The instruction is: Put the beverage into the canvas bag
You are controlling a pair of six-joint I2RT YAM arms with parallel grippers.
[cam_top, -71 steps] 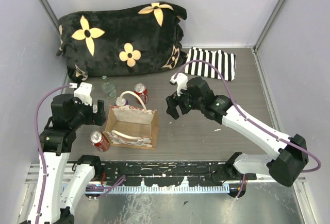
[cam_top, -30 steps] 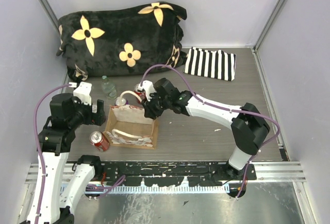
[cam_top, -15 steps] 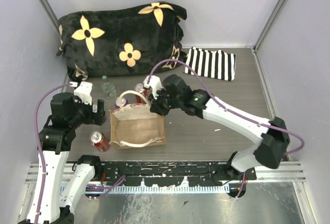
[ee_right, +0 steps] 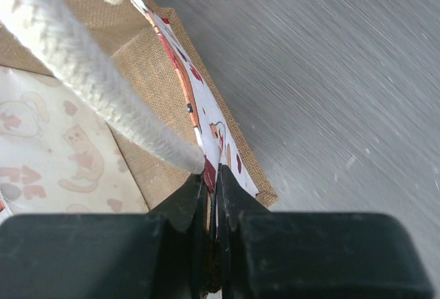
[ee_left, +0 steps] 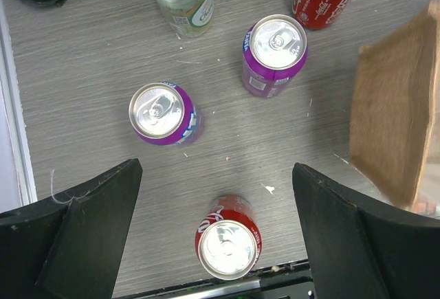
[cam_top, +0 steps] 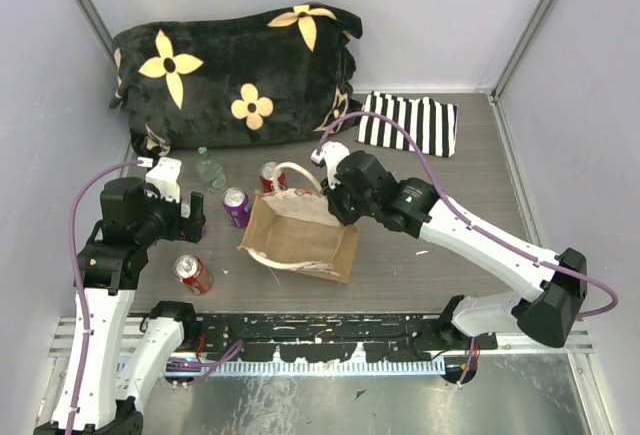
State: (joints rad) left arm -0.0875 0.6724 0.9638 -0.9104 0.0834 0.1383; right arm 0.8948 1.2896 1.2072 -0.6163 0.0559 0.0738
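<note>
The canvas bag [cam_top: 298, 237] stands mid-table, tan with a cream looped handle [ee_right: 89, 72] and a reddish print on its pale side [ee_right: 206, 120]. My right gripper [cam_top: 335, 198] is shut on the bag's printed far rim, just beside the handle's root [ee_right: 214, 174]. Beverages stand left of the bag: a purple can [cam_top: 237, 207], a red can [cam_top: 271, 177], a clear bottle [cam_top: 209, 168] and a red can [cam_top: 192, 273] near the front. My left gripper [cam_top: 186, 221] hangs open and empty above the red can [ee_left: 230, 244], with a purple can [ee_left: 165, 113] beyond it.
A black blanket with yellow flowers [cam_top: 235, 70] fills the back left. A black-and-white striped cloth [cam_top: 410, 123] lies at the back right. The arms' mounting rail [cam_top: 330, 340] runs along the near edge. Walls close in on both sides.
My right gripper closed on the bag's rim and dragged the bag to the right, turning it. The purple can now stands uncovered left of it. The left arm stayed put.
</note>
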